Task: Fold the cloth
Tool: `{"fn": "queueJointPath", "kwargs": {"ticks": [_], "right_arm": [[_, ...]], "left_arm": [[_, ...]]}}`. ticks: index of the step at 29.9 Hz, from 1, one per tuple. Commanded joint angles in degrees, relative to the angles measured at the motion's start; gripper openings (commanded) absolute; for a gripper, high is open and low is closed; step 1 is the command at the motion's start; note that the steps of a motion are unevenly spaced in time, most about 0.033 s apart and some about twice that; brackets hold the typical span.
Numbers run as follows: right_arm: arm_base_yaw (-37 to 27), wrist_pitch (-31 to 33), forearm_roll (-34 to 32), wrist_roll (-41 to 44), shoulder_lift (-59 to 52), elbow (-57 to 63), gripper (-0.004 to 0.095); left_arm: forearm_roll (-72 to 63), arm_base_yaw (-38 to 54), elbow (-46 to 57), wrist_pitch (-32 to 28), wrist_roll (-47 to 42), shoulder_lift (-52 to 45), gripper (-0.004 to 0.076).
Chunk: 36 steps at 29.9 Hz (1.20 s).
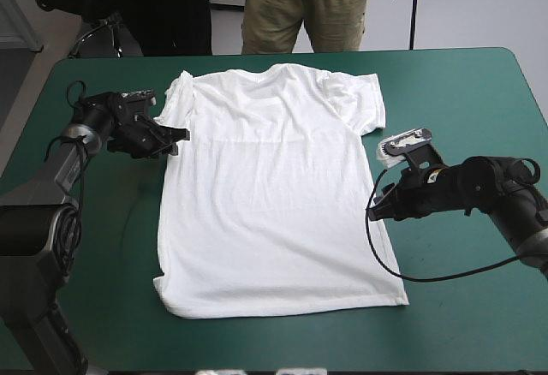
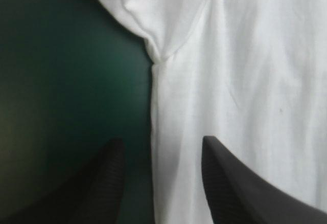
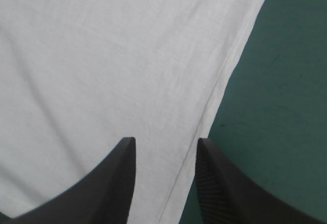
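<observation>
T-shirt: I see the T-shirt [image 1: 274, 187] spread flat on the teal-green cover [image 1: 462, 101], with the collar toward the far edge of the table and the hem toward the near edge.
Left pincer: the left pincer [image 1: 177, 139] stands at one side edge of the shirt, and its two black fingers are spread apart.
T-shirt to left pincer: in the left wrist view the side edge of the shirt runs between the two fingers. One finger is over the white cloth and the other is over the bare cover. The armpit of the sleeve [image 2: 153, 9] lies just ahead of the pincer.
Right pincer: the right pincer [image 1: 377, 208] is at the opposite side edge, nearer to the hem. Its fingers are also spread.
T-shirt to right pincer: in the right wrist view the edge passes between the fingers. One finger is over the cloth, and the other has its tip at the edge and its base over the cover.
Contact: I cannot tell whether any finger touches the cloth.
</observation>
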Motion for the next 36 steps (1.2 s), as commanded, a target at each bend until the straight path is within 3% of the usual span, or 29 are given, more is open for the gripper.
{"fn": "queueJointPath", "kwargs": {"ticks": [1,8,10,14,18,24,28,36], "right_arm": [[0.07,-2.95,1.63,-0.61,-1.15,-1.95,0.0331],[0.07,-5.10,1.63,-0.61,-1.15,-1.95,0.0324],[0.07,-6.69,1.63,-0.61,-1.15,-1.95,0.0324],[0.07,-9.65,1.63,0.37,-0.88,-1.95,0.0324],[-0.03,-7.47,0.00,1.70,2.36,-5.18,0.0346],[-0.03,-6.13,-5.02,1.93,12.45,-16.36,0.0460],[-0.29,-4.53,-8.97,4.79,20.97,-24.71,0.0465],[-1.32,2.40,-8.87,5.75,36.94,-38.98,0.0463]], "left_arm": [[-3.08,-0.24,-2.07,-2.02,2.08,-0.78,0.0349],[-5.72,-0.96,-2.07,0.46,5.76,3.68,0.0319],[-5.48,-1.62,-2.07,0.88,6.90,4.08,0.0245],[-4.22,-2.45,-2.07,0.82,7.78,4.21,-0.0016],[-3.48,-2.45,-2.07,0.69,8.10,4.21,-0.0018],[-3.48,-2.45,-2.07,0.79,8.24,4.21,-0.0018],[-3.48,-2.45,-2.07,1.50,8.39,4.21,-0.0018],[-3.47,-2.45,-2.07,1.92,8.39,4.21,-0.0018]]}}
